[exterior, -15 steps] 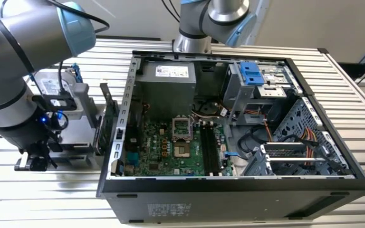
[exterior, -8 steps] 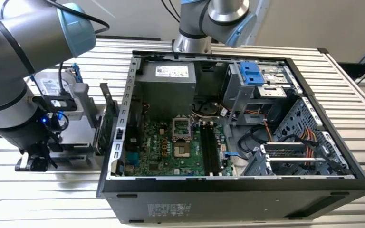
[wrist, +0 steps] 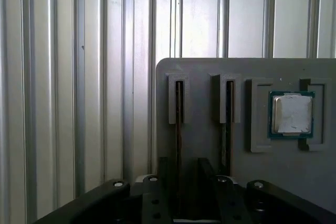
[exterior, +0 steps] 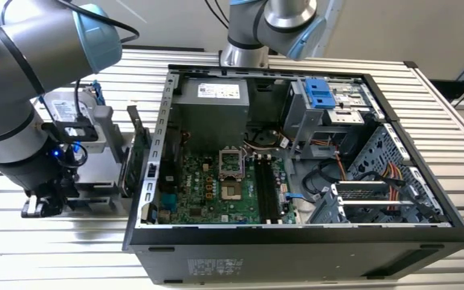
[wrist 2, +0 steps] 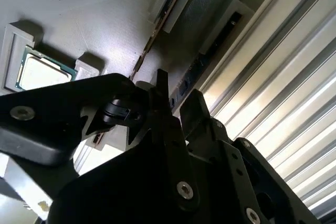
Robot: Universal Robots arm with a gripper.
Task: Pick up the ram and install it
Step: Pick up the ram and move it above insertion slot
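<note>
Two ram sticks stand on edge in slots of a grey holder plate (wrist: pixel 205 72). In the first wrist view one ram stick (wrist: pixel 179 109) runs down between my gripper's fingers (wrist: pixel 166 182), and the other ram stick (wrist: pixel 228 121) sits one slot over. The second wrist view shows the nearer ram (wrist 2: pixel 157 24) as a thin brown-green edge leading to my gripper (wrist 2: pixel 176 103). My gripper (wrist: pixel 185 184) is closing, one finger on each side of the stick with a gap showing. In the exterior view the gripper (exterior: pixel 43 204) hangs low over the holder, at the left of the computer case.
A square silver processor (wrist: pixel 292 114) lies in a pocket of the same plate, beside the ram slots. The open computer case (exterior: pixel 296 235) lies to the exterior view's right, with the green motherboard (exterior: pixel 208 187) and its black memory slots (exterior: pixel 264 193). Ribbed metal table (wrist: pixel 63 77) surrounds the plate.
</note>
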